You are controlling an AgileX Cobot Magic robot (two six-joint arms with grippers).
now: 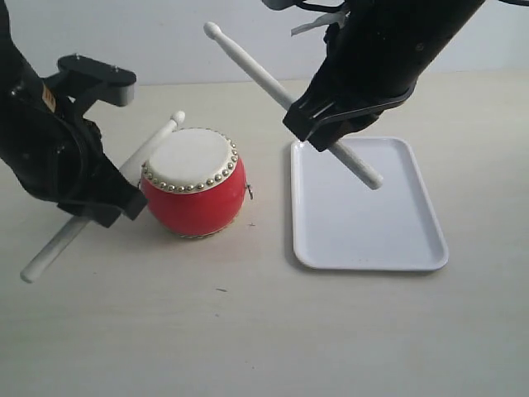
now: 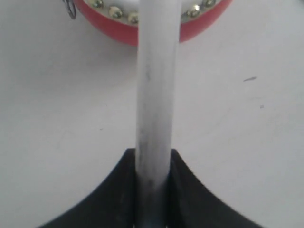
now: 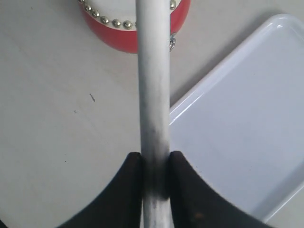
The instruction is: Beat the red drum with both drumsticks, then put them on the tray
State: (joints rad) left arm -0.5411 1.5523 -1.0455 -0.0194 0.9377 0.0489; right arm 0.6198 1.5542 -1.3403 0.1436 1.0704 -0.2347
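The red drum [image 1: 195, 184] with its cream skin and brass studs stands left of the white tray [image 1: 397, 240]. My left gripper [image 1: 107, 198] is shut on one drumstick [image 1: 58, 244]; its tip [image 1: 177, 118] pokes out behind the drum's far rim. My right gripper [image 1: 318, 124] is shut on the other drumstick [image 1: 248, 62], raised in the air, tip pointing up and left, butt end over the tray. In the left wrist view the drumstick [image 2: 156, 95] runs from the gripper [image 2: 153, 164] toward the drum [image 2: 118, 28]. In the right wrist view the drumstick [image 3: 153, 71] crosses the drum [image 3: 109, 33] beside the tray [image 3: 247, 142].
The pale tabletop [image 1: 248, 331] carries only the drum and tray. The black left arm [image 1: 41, 141] looms beside the drum, the right arm [image 1: 388, 50] above the tray's far end.
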